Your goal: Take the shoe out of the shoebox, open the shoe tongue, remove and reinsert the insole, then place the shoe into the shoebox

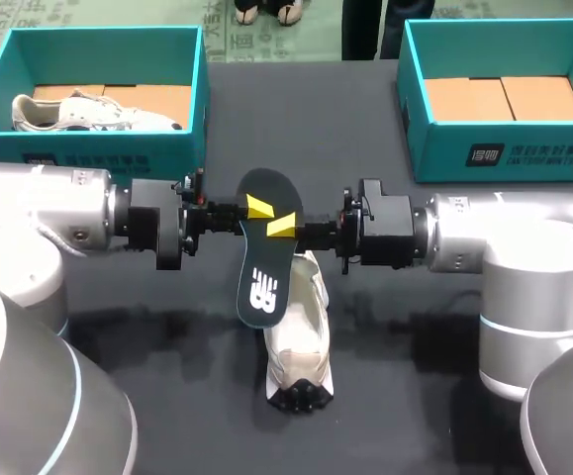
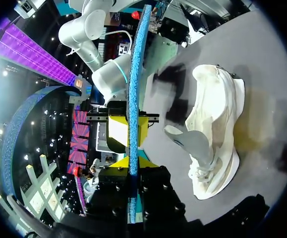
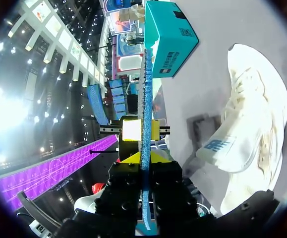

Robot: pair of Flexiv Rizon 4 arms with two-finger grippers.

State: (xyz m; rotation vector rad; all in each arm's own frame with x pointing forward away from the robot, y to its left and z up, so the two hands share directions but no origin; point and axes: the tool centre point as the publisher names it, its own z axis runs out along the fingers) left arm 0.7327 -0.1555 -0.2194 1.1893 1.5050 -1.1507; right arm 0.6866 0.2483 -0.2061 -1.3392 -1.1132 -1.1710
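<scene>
Holding the insole (image 1: 263,259) in the air is where I stand in the job. My left gripper (image 1: 256,208) and right gripper (image 1: 282,226) meet at its upper half from opposite sides. In each wrist view the insole runs edge-on between that gripper's own fingers, which are nearly closed and press both its faces. So I take both grippers to be clamped on it.

The shoe (image 1: 301,332) lies on the table (image 1: 415,396) just under the insole's lower end, outside both boxes, so the first step is done. From the left wrist the shoe (image 2: 215,134) shows its tongue (image 2: 195,141) pulled out of the mouth, so I judge the opening done too. With the insole clear of the shoe, the removal is finished.

What is left, as I judge it, is the second half: sliding the insole back into the shoe and seating it flat, then lifting the shoe into a box. The left box (image 1: 108,148) holds a second shoe (image 1: 78,111). The right box (image 1: 494,153) shows only its cardboard floor. I cannot tell from here which box this shoe belongs in.
</scene>
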